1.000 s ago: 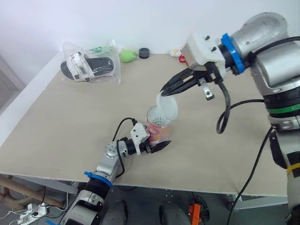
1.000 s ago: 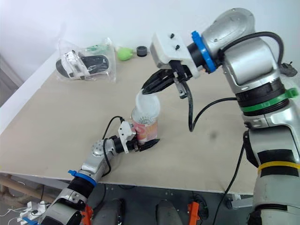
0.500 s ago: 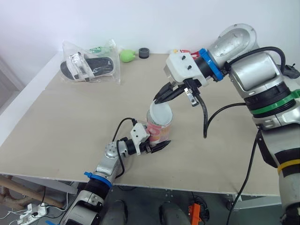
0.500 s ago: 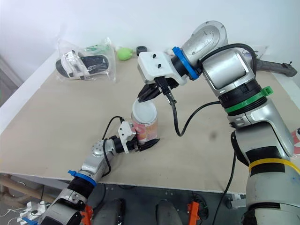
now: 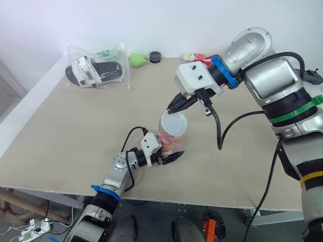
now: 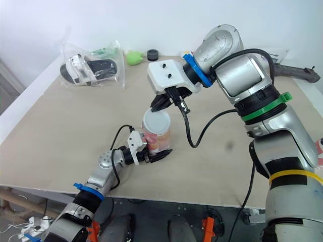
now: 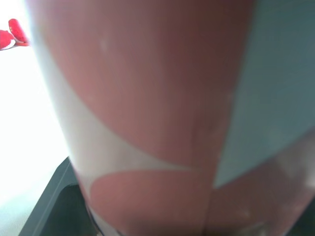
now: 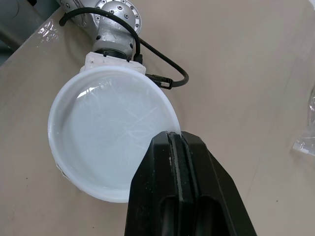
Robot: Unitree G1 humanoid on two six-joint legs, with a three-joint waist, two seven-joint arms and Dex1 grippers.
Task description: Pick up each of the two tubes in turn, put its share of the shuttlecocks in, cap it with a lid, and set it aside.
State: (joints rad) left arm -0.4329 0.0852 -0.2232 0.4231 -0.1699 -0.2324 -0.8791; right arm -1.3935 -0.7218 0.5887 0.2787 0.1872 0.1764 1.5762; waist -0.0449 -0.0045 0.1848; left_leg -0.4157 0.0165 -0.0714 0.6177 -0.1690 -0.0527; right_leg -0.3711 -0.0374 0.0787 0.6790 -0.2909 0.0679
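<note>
Tube [image 5: 170, 143] stands upright near the surface's [image 5: 75, 126] 6 o'clock edge, long axis vertical. Left fingers [image 5: 172, 156] clamp its base from 8 o'clock, forearm low along the surface. Lid [image 5: 173, 122] lies over the mouth, right fingers [image 8: 203, 164] pinched shut on its rim at 1 o'clock. Right arm comes in from 2 o'clock, wrist pitched down. Can't tell if the lid is fully seated. Likely needs a straight press down the axis.
</note>
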